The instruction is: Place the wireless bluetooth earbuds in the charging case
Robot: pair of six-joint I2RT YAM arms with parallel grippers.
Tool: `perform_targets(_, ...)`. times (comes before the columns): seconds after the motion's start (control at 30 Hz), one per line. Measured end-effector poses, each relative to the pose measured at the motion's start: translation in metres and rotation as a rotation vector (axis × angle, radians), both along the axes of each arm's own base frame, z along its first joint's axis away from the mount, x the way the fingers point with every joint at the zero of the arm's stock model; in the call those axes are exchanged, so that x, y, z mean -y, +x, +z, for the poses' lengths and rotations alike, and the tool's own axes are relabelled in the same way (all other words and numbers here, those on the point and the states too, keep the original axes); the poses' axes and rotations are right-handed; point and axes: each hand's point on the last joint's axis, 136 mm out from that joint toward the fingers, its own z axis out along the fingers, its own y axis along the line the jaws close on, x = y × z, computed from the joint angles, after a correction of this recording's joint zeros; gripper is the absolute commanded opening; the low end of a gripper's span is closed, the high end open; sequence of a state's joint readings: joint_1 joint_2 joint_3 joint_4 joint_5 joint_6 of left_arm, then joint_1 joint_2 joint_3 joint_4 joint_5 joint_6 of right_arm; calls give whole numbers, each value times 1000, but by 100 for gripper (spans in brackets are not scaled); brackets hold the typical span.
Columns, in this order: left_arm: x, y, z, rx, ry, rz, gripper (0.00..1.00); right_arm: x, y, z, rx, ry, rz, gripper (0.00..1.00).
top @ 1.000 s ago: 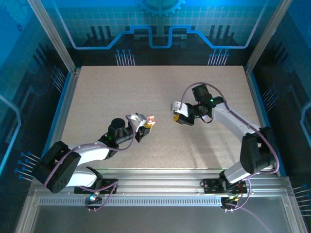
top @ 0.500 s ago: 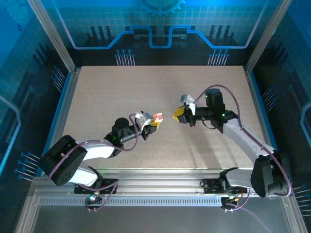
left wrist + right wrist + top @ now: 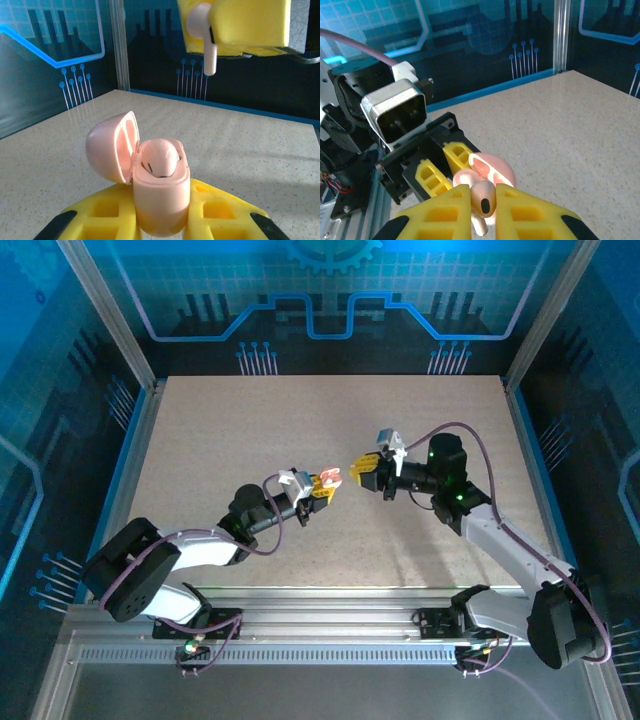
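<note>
The pink charging case stands upright with my left gripper shut on its body, and its lid is swung open to the left. One earbud sits in the case's well. A second earbud hangs stem-down above and to the right of the case, pinched in my right gripper. In the right wrist view this earbud is just in front of the open case. From above, the left gripper and right gripper nearly meet at mid-table over the case.
The speckled table lies below, with both grippers held above it. Blue walls and metal posts ring the table. The left wrist camera block faces the right gripper at close range.
Both arms have moved up. The left gripper carried the case to the right, and the right gripper rose with the earbud until it is close above the case.
</note>
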State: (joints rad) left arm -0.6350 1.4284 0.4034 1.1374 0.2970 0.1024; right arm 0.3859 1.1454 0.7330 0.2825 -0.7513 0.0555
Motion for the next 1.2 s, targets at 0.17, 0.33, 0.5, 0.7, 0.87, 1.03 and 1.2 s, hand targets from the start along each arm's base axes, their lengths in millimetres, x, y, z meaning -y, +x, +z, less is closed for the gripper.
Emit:
perform_targets(0.17, 1, -2, 5, 18, -12, -5, 11, -16, -4, 6, 2, 34, 18, 16)
perform_targets(0.33, 1, -2, 8, 25, -17, -5, 11, -29, -7, 10, 5, 54, 31, 16)
perform_targets(0.5, 0, -4, 15, 39, -28, -5, 11, -32, -7, 11, 10, 64, 28, 16)
perform_targets(0.7, -1, -5, 24, 61, -44, -5, 11, -32, -4, 1, -13, 61, 15, 16)
perform_targets(0.87, -2, -6, 28, 71, -52, -5, 12, -33, -3, 1, -11, 70, 10, 16)
perform_targets(1.03, -2, -7, 30, 78, -58, -6, 12, -33, -2, 2, 1, 80, -1, 16)
perform_targets(1.2, -2, -8, 34, 89, -66, -7, 12, -34, 0, 3, 4, 92, -10, 16)
